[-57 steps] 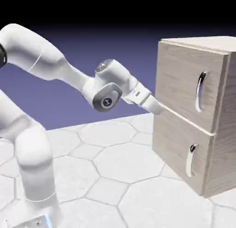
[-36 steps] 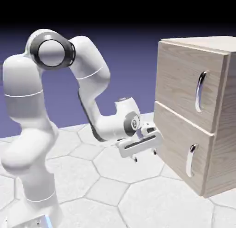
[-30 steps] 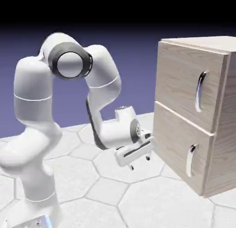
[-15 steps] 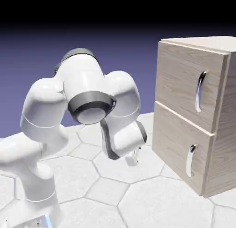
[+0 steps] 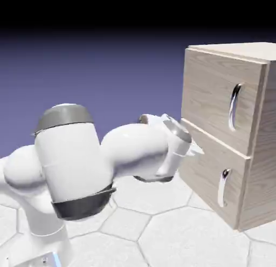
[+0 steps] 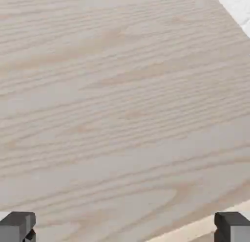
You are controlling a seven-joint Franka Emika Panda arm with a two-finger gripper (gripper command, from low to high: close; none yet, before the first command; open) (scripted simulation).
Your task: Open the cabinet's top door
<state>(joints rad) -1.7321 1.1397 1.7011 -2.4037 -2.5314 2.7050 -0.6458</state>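
The cabinet (image 5: 257, 152) stands at the exterior view's right, light wood with two doors. The top door (image 5: 210, 90) is flush and carries a long curved silver handle (image 5: 234, 107). My arm is folded low, and the wrist hides most of the gripper (image 5: 194, 149), which sits at the cabinet's front left edge near the seam between the doors, well left of the handle. In the hand view, wood grain (image 6: 122, 104) fills the picture. The gripper (image 6: 124, 229) is open, its grey fingertips (image 6: 17, 226) far apart at the bottom corners with nothing between them. No handle shows in the hand view.
The lower door (image 5: 205, 171) with its shorter silver handle (image 5: 222, 187) is below. My bulky elbow (image 5: 73, 158) fills the lower left foreground. White hexagon-tiled floor (image 5: 178, 233) surrounds the cabinet. A pale seam strip (image 6: 195, 230) crosses the hand view's lower right.
The arm folded down, its elbow swinging low into the foreground. The hand rose from near the floor to the cabinet's front at the seam between the doors. The jaws stayed open.
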